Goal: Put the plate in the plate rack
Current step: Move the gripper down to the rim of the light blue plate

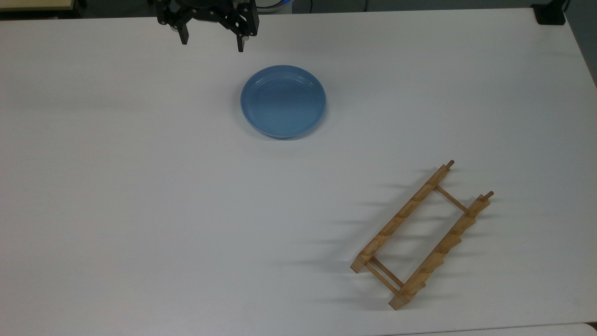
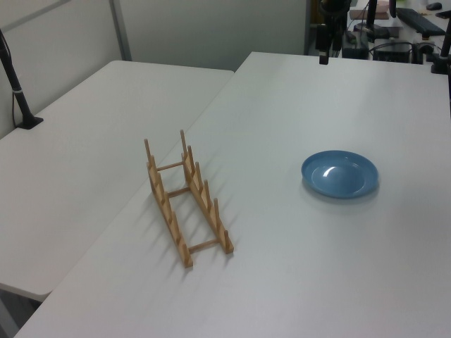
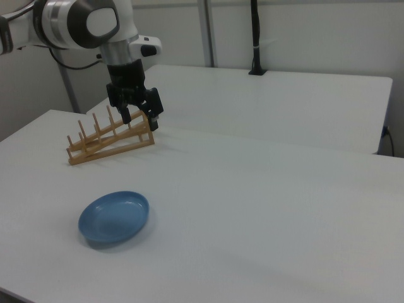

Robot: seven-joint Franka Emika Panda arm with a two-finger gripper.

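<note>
desk (image 1: 140, 186): white, matte, broad | second white desk (image 2: 77, 141): butted against the first along a seam (on the left view's left) | black pole (image 2: 15, 84): upright on a clamp at that second desk's edge | grey partition wall (image 2: 211, 28): behind both desks

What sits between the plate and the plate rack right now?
Nothing: in the top view, only bare white table separates the plate from the plate rack.
</note>
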